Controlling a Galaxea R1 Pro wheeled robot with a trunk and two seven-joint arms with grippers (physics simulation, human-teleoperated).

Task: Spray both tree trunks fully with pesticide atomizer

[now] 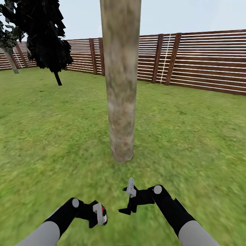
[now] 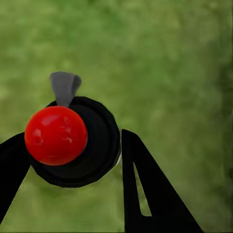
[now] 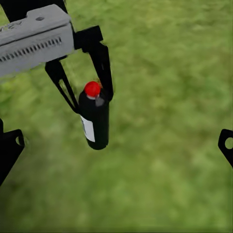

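Fingers (image 2: 130,170) of the left gripper (image 3: 85,73) clamp the pesticide atomizer (image 3: 94,121); right gripper (image 1: 127,201) fingers spread, empty. Tree trunk (image 1: 120,85) stands ahead. Risk: nozzle misaimed, leaving bark uncovered.

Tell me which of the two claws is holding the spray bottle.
The left claw holds the spray bottle, a dark bottle with a red top, between its fingers. The right claw is open and holds nothing, with only grass below.
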